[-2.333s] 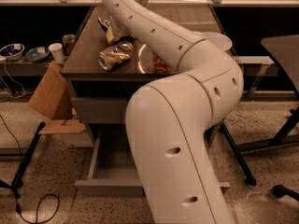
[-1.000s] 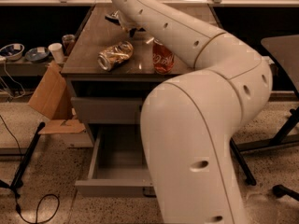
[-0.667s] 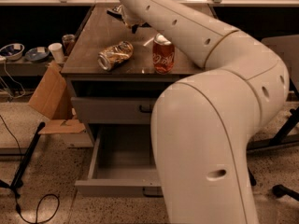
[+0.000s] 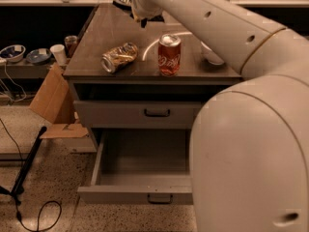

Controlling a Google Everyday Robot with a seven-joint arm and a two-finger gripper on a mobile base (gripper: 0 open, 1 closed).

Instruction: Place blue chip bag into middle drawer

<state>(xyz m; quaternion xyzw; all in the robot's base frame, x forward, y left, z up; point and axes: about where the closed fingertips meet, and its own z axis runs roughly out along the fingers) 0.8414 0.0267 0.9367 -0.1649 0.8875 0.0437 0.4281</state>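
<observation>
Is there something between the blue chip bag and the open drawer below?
Partly. The gripper holds the chip bag up over the back of the table; a crushed can and a red can sit near its front edge, above the open drawer.

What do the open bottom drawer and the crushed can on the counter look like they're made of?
The open drawer looks like grey painted sheet metal, matte with thin walls. The crushed can seems thin aluminium, golden, shiny, creased. The gripper is over the far end of the counter.
</observation>
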